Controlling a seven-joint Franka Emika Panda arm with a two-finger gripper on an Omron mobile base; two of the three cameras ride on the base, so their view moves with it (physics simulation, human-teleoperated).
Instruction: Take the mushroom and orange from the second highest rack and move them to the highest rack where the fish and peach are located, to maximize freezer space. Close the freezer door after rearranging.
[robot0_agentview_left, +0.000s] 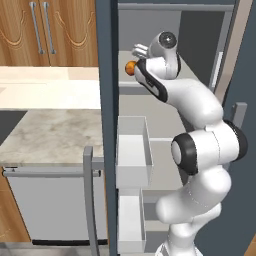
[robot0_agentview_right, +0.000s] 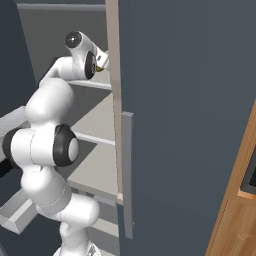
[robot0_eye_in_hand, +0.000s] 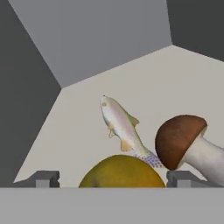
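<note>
My end effector (robot0_eye_in_hand: 113, 178), fingers spread, straddles an orange (robot0_eye_in_hand: 122, 171) on the freezer's top shelf (robot0_eye_in_hand: 87, 118), a fish (robot0_eye_in_hand: 123, 130) just beyond, a mushroom (robot0_eye_in_hand: 188, 144) alongside.

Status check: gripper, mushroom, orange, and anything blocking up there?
Gripper open, fingertips either side of the orange. Mushroom lying on the rack beside the fish. Fish tail close behind the orange. Freezer door open.
</note>
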